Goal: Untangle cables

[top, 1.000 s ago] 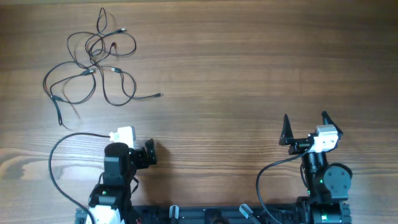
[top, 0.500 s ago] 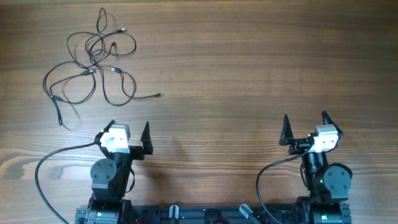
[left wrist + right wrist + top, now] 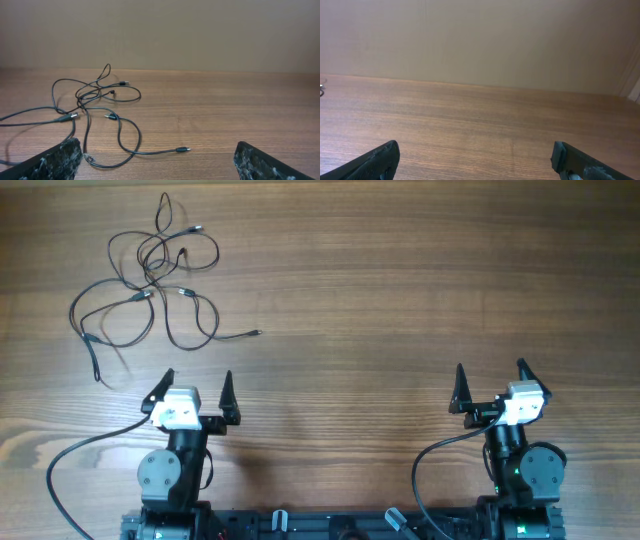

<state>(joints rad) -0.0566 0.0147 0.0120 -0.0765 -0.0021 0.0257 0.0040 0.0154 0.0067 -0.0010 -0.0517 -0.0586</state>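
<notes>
The cables (image 3: 150,280) lie in a loose tangled bunch of thin black wires at the far left of the wooden table. In the left wrist view the cables (image 3: 95,107) spread ahead of the fingers, one plug tip (image 3: 182,149) pointing right. My left gripper (image 3: 194,383) is open, just in front of the bunch's near edge, with nothing between its fingers. On the right side my right gripper (image 3: 491,375) stands open over bare wood, far from the cables. The right wrist view shows its fingertips (image 3: 380,160) wide apart and empty.
A thicker black arm cable (image 3: 75,465) loops on the table beside the left arm's base, and another (image 3: 430,465) curves by the right arm's base. A plain wall rises beyond the table's far edge (image 3: 200,71).
The left arm has risen and tilted up from slanting down to pointing toward the cables, and its gripper has moved forward. The right arm has not moved.
</notes>
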